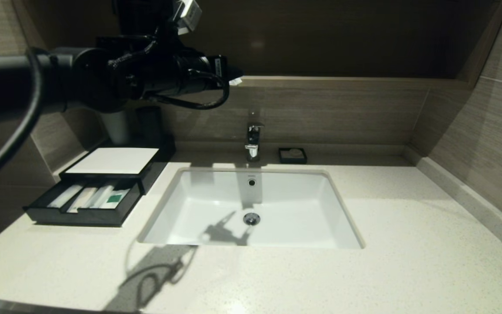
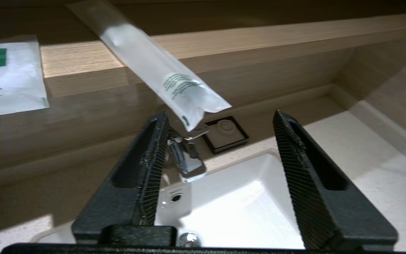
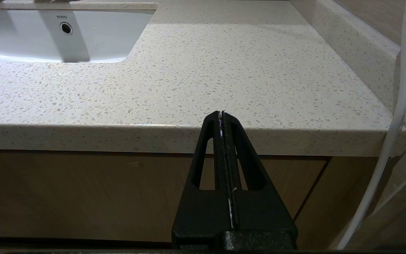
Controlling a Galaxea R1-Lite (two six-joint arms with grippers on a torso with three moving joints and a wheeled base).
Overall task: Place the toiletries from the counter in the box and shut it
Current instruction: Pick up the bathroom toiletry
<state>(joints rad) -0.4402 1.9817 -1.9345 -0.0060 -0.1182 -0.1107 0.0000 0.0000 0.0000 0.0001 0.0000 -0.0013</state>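
Up at the brown wood-grain ledge (image 2: 259, 38) behind the sink (image 1: 251, 209), left gripper (image 2: 220, 141) raised, jaws spread wide, nothing between them. Narrow tube-like pouch (image 2: 160, 70) lying slantwise on the ledge, one end jutting past the front edge, just ahead of the gripper and nearer one finger. Flat squarish sachet (image 2: 9, 77) with the green mark resting on the same ledge, well to the side. Down on the desk (image 1: 364, 261), black box (image 1: 111, 174) with white top panel, drawer pulled out, several white packets already inside.

Step in hand, by the look of it: reaching for the pouch, first of two pieces left on the ledge. Next move calls for shifting sideways to centre the overhanging end between the jaws, then closing on it; thin slippery wrap, likely to slide or tip off the edge if nudged. Sachet and drawer closing yet to come.

Right gripper (image 3: 222, 116) parked low before the desk's front edge, jaws pressed together, empty.
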